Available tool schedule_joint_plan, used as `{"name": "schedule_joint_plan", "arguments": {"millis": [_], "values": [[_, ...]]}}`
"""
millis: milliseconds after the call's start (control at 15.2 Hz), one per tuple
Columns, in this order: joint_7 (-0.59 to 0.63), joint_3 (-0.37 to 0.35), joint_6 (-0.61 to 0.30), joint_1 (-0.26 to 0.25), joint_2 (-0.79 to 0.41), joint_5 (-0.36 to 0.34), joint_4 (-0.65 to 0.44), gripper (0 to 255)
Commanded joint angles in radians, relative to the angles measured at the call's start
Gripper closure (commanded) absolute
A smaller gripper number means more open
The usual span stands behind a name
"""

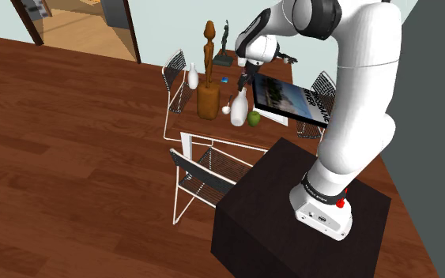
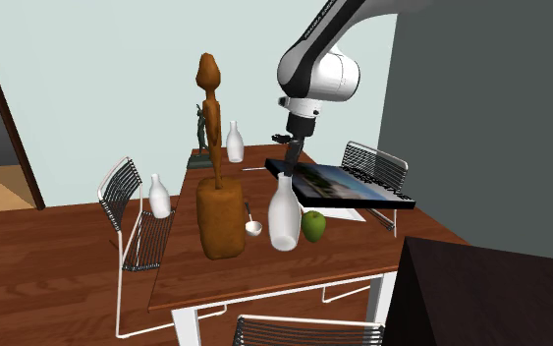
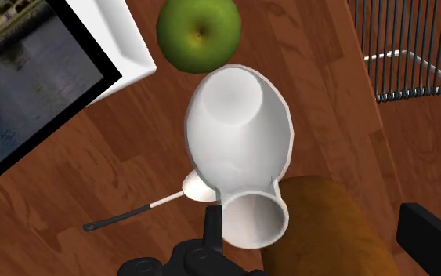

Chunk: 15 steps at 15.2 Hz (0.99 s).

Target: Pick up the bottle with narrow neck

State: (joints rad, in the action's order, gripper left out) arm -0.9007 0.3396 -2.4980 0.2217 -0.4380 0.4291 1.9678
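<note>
A white bottle with a narrow neck stands upright on the brown wooden table, between a brown wooden sculpture and a green apple. My black gripper hangs just above its neck, open. In the wrist view I look down on the bottle; its round mouth lies between the fingers of the gripper, close beside one finger and far from the other, and neither touches it. In the shoulder view the gripper is over the bottle.
Two smaller white bottles stand farther off, one on the table and one on a wire chair. A spoon lies by the bottle's base. A large picture book lies beyond the apple. Wire chairs ring the table. A dark figurine stands at the back.
</note>
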Motion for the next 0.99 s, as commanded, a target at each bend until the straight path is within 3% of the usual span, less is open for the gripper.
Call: {"name": "schedule_joint_plan", "arguments": {"millis": [0,660,726,924], "values": [[-0.028,-0.015,0.006,0.037,-0.085,0.031,-0.087,0],[-0.069,-0.054,-0.057,0.07,-0.176,0.078,-0.112,0],[-0.069,-0.054,-0.055,0.071,-0.177,0.078,-0.115,255],[-0.069,-0.054,-0.056,0.071,-0.176,0.078,-0.113,255]]}}
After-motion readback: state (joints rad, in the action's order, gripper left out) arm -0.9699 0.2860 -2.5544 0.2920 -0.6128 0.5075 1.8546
